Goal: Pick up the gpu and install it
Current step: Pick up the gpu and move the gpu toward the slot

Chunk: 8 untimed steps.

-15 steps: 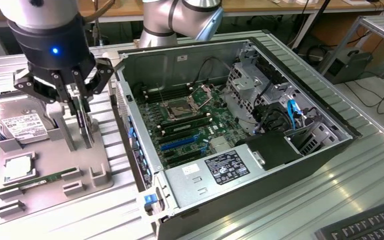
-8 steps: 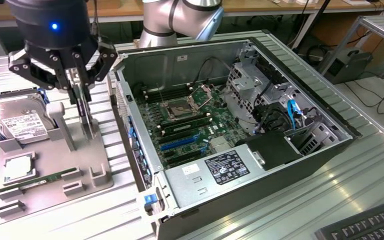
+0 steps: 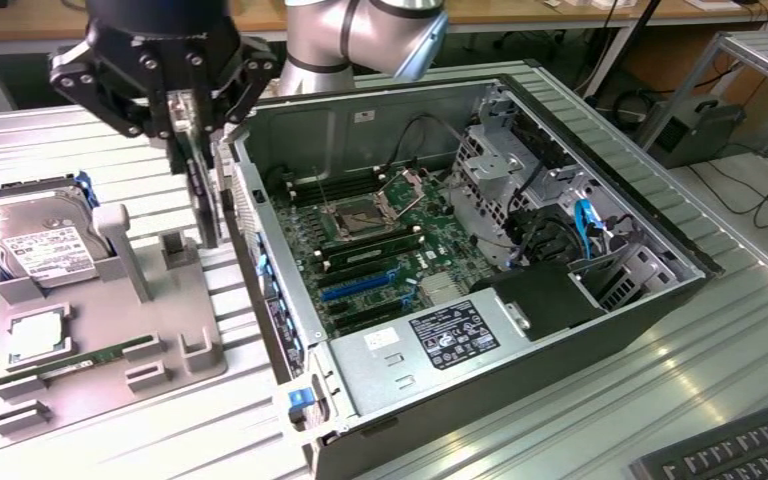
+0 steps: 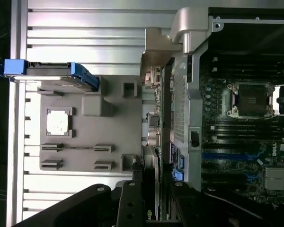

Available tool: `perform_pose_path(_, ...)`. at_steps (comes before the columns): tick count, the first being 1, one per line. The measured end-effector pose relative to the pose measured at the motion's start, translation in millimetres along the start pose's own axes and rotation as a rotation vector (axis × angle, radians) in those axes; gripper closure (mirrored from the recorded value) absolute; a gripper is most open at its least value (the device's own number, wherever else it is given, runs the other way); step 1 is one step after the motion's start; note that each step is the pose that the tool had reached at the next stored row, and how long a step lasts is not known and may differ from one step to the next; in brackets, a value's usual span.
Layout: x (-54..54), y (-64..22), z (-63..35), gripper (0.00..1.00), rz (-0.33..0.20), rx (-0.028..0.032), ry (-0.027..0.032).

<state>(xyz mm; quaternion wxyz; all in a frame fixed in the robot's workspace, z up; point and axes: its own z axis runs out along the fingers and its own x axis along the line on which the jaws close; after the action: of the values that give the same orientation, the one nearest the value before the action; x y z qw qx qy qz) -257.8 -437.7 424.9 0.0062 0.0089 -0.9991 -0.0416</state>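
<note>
The gripper (image 4: 154, 189) is clamped on the gpu (image 3: 207, 200), which hangs on edge just beside the open computer case (image 3: 357, 120).

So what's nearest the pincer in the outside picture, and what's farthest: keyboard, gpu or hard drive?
1. gpu, gripped in the pincer, hanging beneath it.
2. hard drive, on the exterior view's left.
3. keyboard, bottom corner on the exterior view's right.

Silver-grey arm (image 3: 357, 35), rounded joints; black angular pincer (image 3: 195, 125), small silver bolts.
</note>
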Motion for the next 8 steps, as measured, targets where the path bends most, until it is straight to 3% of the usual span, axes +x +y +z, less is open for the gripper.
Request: perform_pose_path(8,-39.0,-2.0,-7.2,0.74,0.0,-0.0118,0.0054)
